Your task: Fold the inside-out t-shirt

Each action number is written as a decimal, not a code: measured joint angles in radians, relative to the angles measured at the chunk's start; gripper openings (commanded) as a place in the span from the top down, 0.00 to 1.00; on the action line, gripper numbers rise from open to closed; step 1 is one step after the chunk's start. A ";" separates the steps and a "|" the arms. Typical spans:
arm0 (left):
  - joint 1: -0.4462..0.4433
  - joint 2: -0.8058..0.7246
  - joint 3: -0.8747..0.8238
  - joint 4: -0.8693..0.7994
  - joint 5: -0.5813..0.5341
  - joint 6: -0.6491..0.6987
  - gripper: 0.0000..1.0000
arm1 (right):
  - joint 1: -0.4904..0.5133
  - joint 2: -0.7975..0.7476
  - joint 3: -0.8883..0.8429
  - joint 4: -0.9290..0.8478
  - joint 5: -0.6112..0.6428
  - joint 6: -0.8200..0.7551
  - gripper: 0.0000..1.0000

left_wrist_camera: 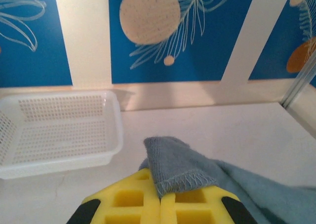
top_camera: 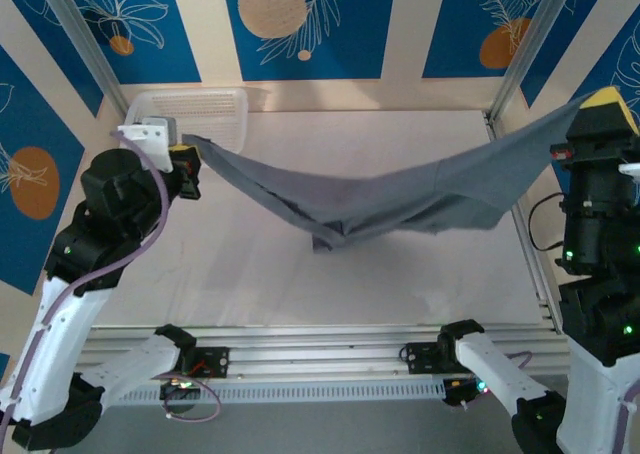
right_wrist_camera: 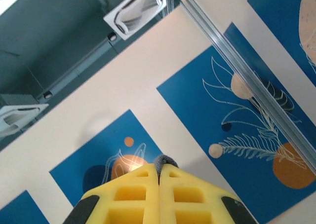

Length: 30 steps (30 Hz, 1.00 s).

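Slate-grey inside-out t-shirt (top_camera: 400,199) pinched by left tool (left_wrist_camera: 159,197) and right tool (right_wrist_camera: 159,172); white basket (left_wrist_camera: 64,157) seemingly just behind.

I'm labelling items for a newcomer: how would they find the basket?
Start at the pale table and go to its far left corner, against the blue-and-cream wall. There sits the basket, a shallow white plastic tray with perforated sides. Rigid and white, it contrasts with the soft grey t-shirt hanging beside it.
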 measured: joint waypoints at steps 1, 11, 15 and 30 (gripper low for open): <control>0.013 0.018 -0.002 0.000 0.023 -0.010 1.00 | 0.000 0.012 0.001 -0.015 0.008 0.003 1.00; 0.088 0.544 -0.017 0.143 0.225 -0.143 0.83 | -0.090 0.267 -0.178 -0.181 0.066 -0.005 1.00; 0.088 0.789 -0.011 0.180 0.238 -0.158 0.60 | -0.173 0.384 -0.390 -0.237 -0.031 0.069 1.00; -0.398 0.746 -0.074 -0.113 -0.005 -0.317 0.68 | -0.172 0.147 -0.686 -0.253 -0.313 0.252 1.00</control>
